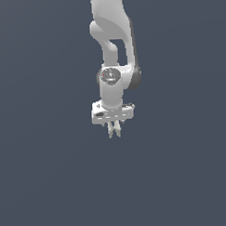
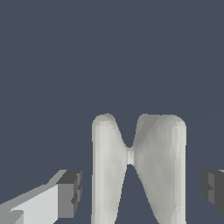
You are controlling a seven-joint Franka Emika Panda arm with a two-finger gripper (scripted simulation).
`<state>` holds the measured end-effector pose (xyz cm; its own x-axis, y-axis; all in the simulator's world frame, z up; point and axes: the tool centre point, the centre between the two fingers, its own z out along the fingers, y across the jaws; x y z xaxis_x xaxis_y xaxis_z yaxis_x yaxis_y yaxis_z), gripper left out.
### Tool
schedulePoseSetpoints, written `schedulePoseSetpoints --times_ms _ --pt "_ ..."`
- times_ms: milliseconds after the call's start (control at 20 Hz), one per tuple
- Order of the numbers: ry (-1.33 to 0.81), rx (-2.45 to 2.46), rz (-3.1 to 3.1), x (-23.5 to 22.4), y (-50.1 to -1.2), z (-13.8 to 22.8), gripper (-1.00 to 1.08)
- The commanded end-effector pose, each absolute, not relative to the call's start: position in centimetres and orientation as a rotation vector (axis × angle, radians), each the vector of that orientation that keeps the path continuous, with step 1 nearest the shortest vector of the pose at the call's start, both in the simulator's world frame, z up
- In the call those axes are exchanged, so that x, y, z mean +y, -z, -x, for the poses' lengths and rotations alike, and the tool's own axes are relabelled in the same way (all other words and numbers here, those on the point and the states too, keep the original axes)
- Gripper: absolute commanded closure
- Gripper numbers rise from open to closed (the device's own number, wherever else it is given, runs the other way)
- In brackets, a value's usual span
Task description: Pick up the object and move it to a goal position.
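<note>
The object [image 2: 159, 166] is a pale off-white piece with two rounded lobes joined at a narrow waist. In the wrist view it stands between my gripper [image 2: 141, 189] fingers. The dark-padded fingertips [image 2: 70, 192] sit on either side of it, with a visible gap on each side, so the jaws are open and not touching it. In the exterior view the gripper [image 1: 113, 124] points straight down from the white arm. Two pale prongs, apparently the object [image 1: 117, 129], show just under the hand. No goal marker is in view.
Everything around the arm is plain dark grey-blue with no visible edge. The white arm [image 1: 113, 45] comes down from above in the exterior view.
</note>
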<state>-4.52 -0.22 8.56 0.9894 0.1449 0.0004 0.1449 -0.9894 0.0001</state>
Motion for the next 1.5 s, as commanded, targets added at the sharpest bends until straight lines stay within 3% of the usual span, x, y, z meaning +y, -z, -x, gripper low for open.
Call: schedulePoseSetpoints --times_ms 0,350,400,1050,1450 --pt "0.0 0.229 -3.133 -0.2 -7.3 4.6 -0.92" --pt "0.0 0.23 -3.133 -0.2 -5.9 4.5 -0.92" --pt "0.0 0.23 -3.133 -0.2 -5.9 4.5 1.08" --pt "-0.002 0.23 -3.133 -0.2 -6.3 4.5 1.08" --pt "-0.002 0.23 -3.133 0.1 -9.6 4.2 1.08"
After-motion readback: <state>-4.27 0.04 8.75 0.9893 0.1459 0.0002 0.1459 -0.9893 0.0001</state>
